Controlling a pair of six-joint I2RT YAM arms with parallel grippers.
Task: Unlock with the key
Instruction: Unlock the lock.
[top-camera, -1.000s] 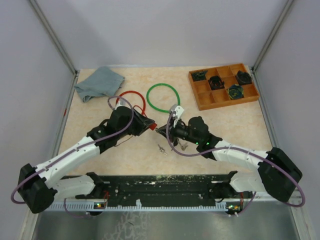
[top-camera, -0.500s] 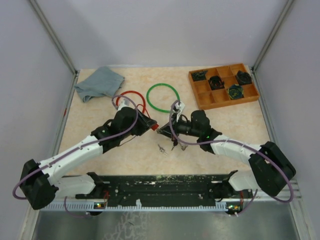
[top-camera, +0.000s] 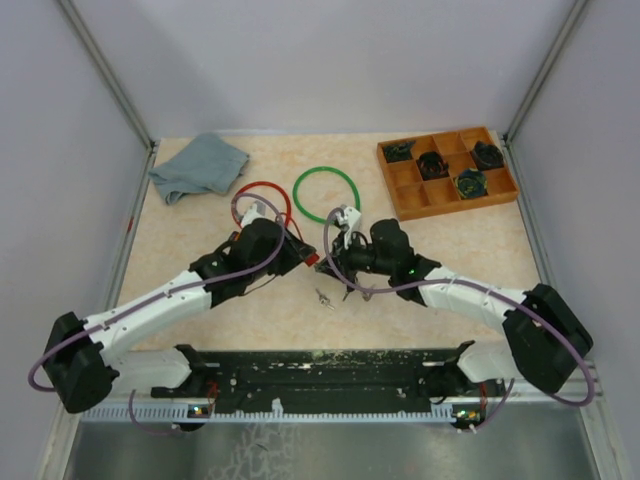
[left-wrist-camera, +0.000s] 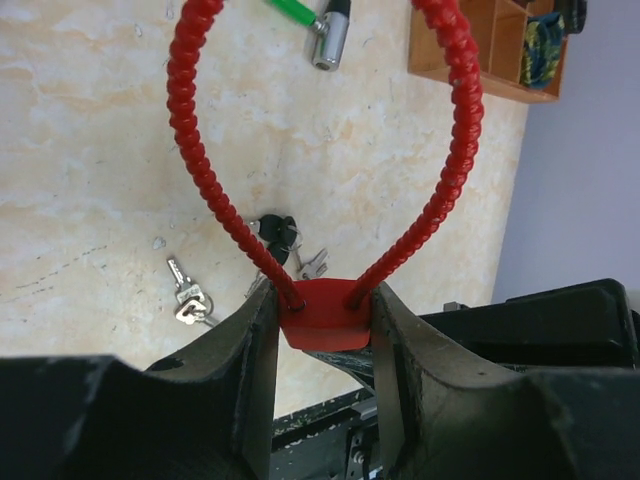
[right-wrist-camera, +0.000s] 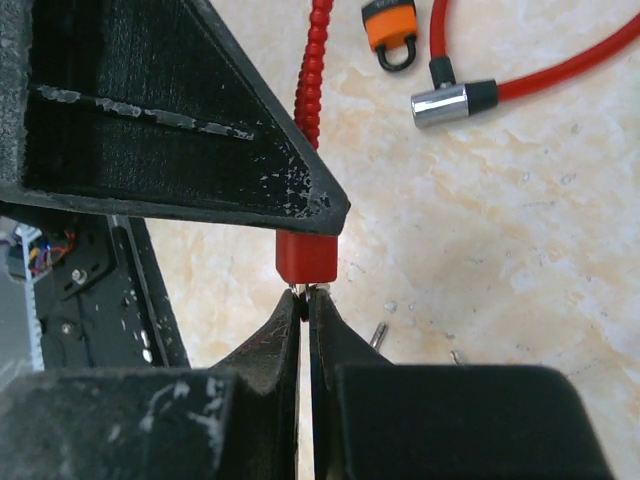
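Two grippers meet at the middle of the overhead view. The left gripper (left-wrist-camera: 322, 300) stands partly open, clamped on the body of the red lock (left-wrist-camera: 322, 322), low in the middle of its wrist view. The lock's ribbed red cable (left-wrist-camera: 200, 150) loops up toward the top edge. The right gripper (right-wrist-camera: 305, 300) is pinched shut on what looks like the key (right-wrist-camera: 303, 291), a sliver of metal touching the lock's lower face at the centre of its own view. The step in hand, I judge, is seating the key in the keyhole. The next move calls for a straight push in, then a twist against the left gripper's hold. Spare keys (left-wrist-camera: 188, 298) lie at lower left of the left wrist view.
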